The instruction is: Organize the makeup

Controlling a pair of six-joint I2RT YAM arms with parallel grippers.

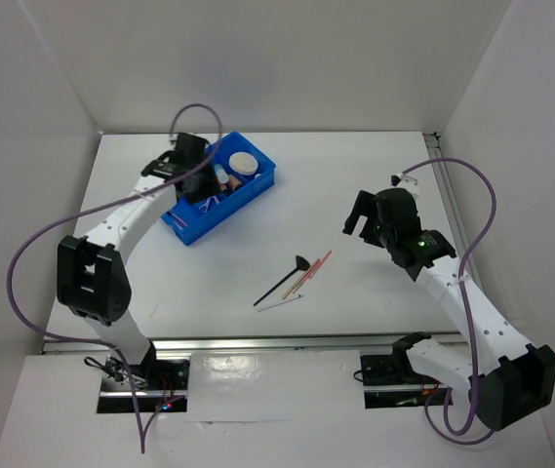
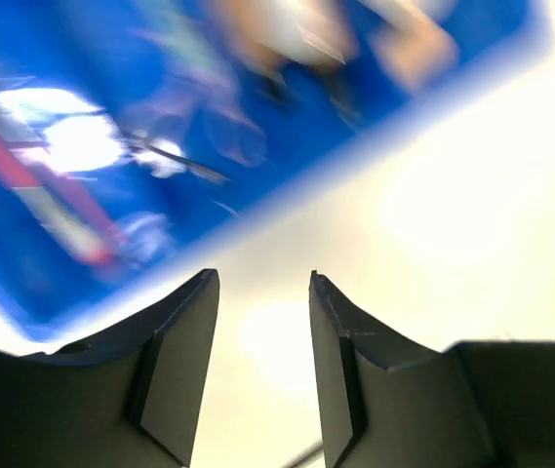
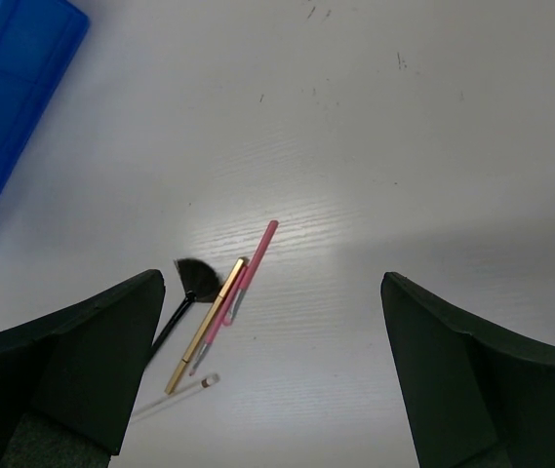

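Observation:
A thin black fan brush (image 1: 282, 280), a pink pencil (image 1: 314, 270), a gold pencil and a clear stick lie together on the white table; the right wrist view shows the brush (image 3: 191, 283) and pink pencil (image 3: 243, 284) too. The blue bin (image 1: 220, 187) holds a round cream compact (image 1: 244, 163), pale tubes and pink pencils. My left gripper (image 1: 191, 180) hangs open and empty over the bin's near-left side; its view shows blurred bin contents (image 2: 111, 166). My right gripper (image 1: 363, 216) is open wide and empty, above the table right of the loose items.
White walls enclose the table on three sides. A metal rail runs along the near edge by the arm bases. The bin's corner (image 3: 14, 97) shows at upper left of the right wrist view.

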